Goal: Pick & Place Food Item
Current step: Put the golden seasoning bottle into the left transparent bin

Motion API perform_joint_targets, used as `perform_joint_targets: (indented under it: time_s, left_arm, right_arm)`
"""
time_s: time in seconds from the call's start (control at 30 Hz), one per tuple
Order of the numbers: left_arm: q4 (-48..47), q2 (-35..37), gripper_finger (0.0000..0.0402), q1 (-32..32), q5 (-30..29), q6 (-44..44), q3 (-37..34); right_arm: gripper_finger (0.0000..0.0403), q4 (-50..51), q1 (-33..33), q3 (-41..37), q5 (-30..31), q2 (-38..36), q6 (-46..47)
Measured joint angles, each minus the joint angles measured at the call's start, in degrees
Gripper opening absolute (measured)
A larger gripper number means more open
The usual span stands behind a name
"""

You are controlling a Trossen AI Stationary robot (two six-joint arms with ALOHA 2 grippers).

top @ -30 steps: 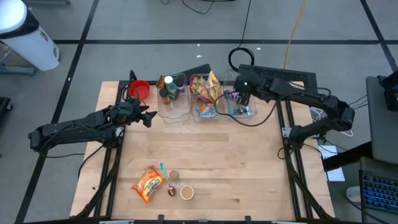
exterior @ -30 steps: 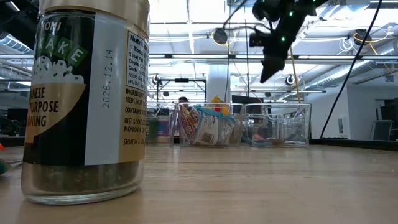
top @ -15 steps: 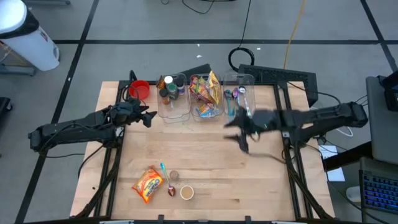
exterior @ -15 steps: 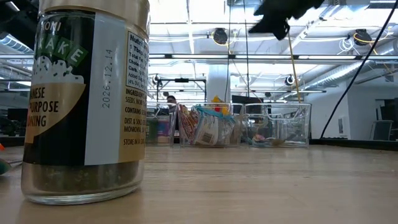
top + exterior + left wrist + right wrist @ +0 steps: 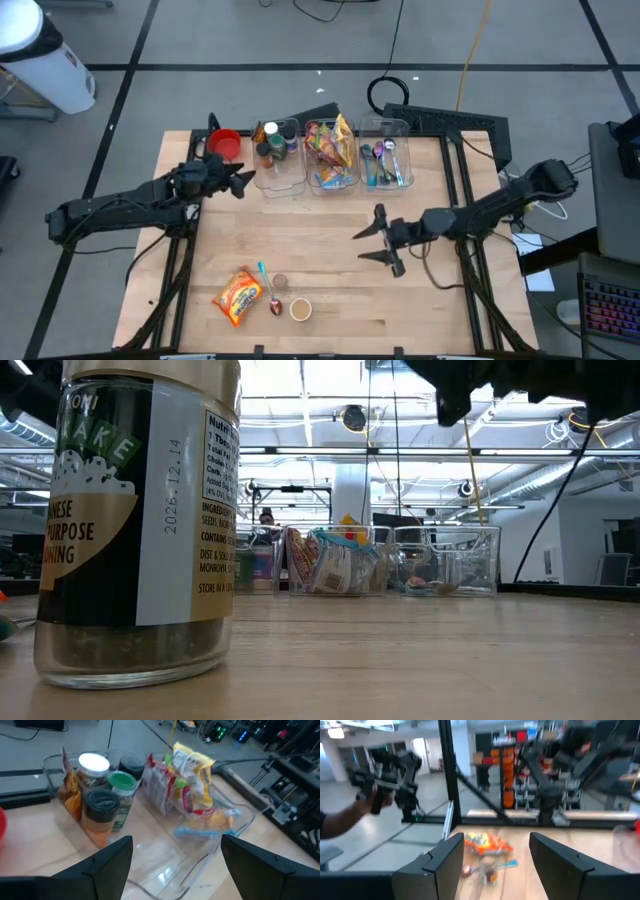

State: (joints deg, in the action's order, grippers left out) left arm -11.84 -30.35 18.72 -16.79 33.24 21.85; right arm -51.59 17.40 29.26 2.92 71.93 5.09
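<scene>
While my right fingers (image 5: 372, 236) hang spread and empty, the near packet (image 5: 238, 295) looks light, crinkly; pinch its edge.

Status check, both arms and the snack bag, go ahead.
Right gripper open, empty, mid-table. Left gripper open, empty, by the bins. Snack bag untouched, near edge. Path looks clear.

From my low view the seasoning jar (image 5: 135, 520) at frame left is cut off at the top edge. My right wrist view is blurred, so the snack packet (image 5: 487, 843) at centre reads only as a smear. The utensils (image 5: 386, 163) in the upper-centre bin are spoons.
</scene>
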Motion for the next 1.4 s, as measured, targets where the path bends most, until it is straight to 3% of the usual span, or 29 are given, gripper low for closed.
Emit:
perform_joint_targets:
  time_s: [0.4, 0.7, 0.83, 1.07, 1.4]
  left_arm:
    - [4.7, -0.02, 0.031, 0.0, -0.19, 0.27, 0.02]
    - [10.75, -0.02, 0.031, 0.0, -0.21, 0.4, 0.02]
    - [12.0, 0.0, 0.031, -0.11, -0.16, 2.07, 0.07]
    - [12.01, -0.02, 0.031, -0.11, 0.72, 3.73, 0.07]
    - [12.03, -0.02, 0.031, -0.11, 0.78, 4.4, 0.09]
  right_arm:
    - [0.0224, 0.88, 4.16, 10.18, -0.09, 24.59, 4.72]
    - [0.033, 0.89, 5.88, 20.66, -7.58, 41.19, 6.77]
    - [0.0356, 1.73, 7.09, 25.93, -5.51, 46.98, 6.44]
    - [0.0353, 1.93, 9.5, 36.41, -4.15, 56.31, 5.84]
    - [0.035, 4.32, 9.61, 44.54, 4.79, 61.28, 3.33]
